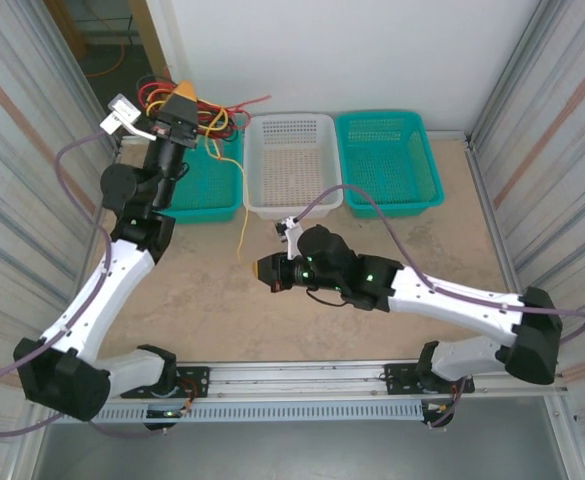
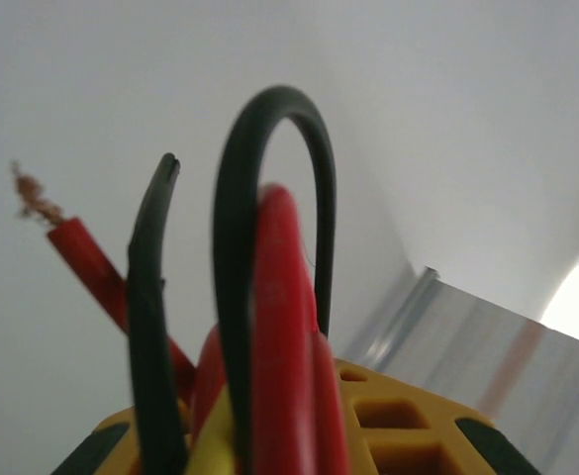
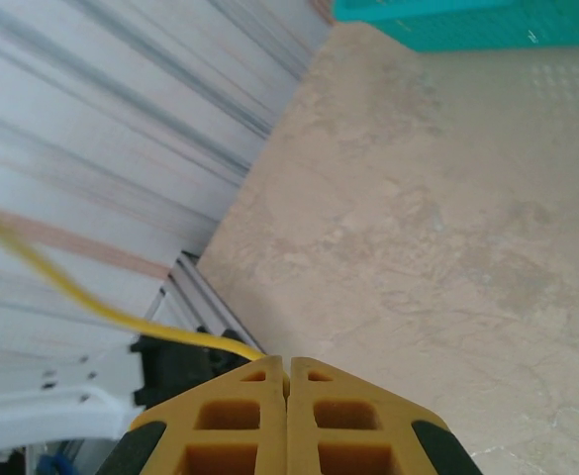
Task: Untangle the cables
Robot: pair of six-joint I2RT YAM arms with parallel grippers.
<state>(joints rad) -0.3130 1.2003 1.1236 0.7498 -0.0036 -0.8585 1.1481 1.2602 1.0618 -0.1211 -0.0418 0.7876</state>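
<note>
By the teal basket (image 1: 207, 195) at the table's (image 1: 212, 300) far-left corner, the left gripper (image 1: 184, 92) clamps the half-hidden cables (image 1: 224, 112). The right gripper (image 1: 261, 268) pinches the yellow cable (image 1: 242, 225).

White links and black joints make up the left arm (image 1: 104, 288) and right arm (image 1: 452, 303), trailed by thick lilac-grey hoses (image 1: 347, 188); yellow fingers (image 3: 220, 416) have square recesses and black corners

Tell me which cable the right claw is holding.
The yellow cable: it leaves the tips of the shut right claw. The red cable and the black cable sit in the left claw.
</note>
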